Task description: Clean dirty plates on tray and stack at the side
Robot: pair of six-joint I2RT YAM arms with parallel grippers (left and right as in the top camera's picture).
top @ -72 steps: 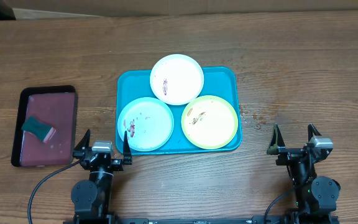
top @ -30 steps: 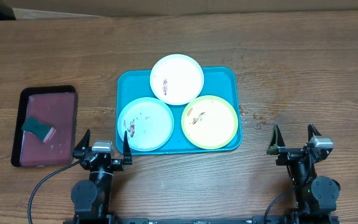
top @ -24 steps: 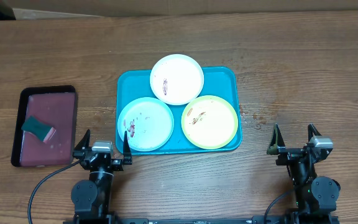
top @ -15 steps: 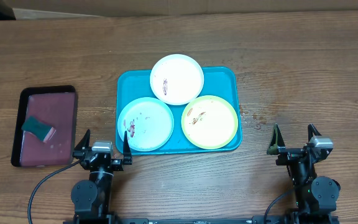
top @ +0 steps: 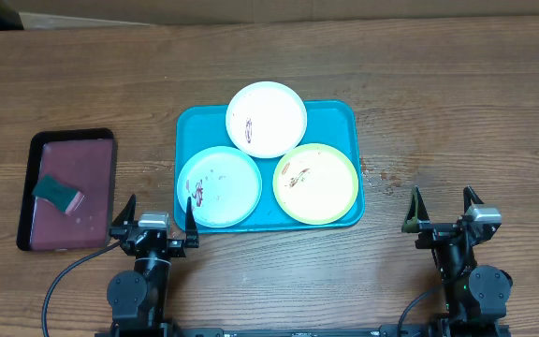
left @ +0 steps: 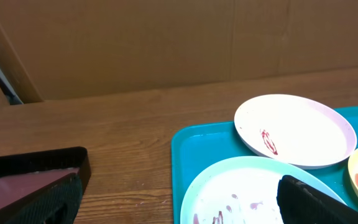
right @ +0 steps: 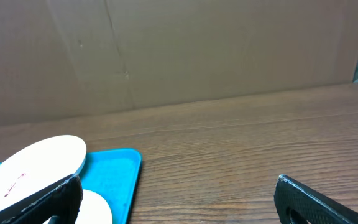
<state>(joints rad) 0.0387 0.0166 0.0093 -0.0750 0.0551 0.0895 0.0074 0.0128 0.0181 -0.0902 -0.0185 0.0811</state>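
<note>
The wooden table carried the turquoise tray at its middle, with a smaller maroon tray well off to the left. On the turquoise tray lay all three smeared plates: the white plate riding over the far rim, the light blue plate at the near left, and the yellow-green plate at the near right. The left gripper and right gripper sat at the table's near edge, fingers spread wide, holding nothing. A green sponge lay in the maroon tray. To my eye nothing had been wiped, so fetching the sponge looked like the first job: the left arm should pinch it across its narrow sides, leaving a flat face free, while the right steadied a plate.
</note>
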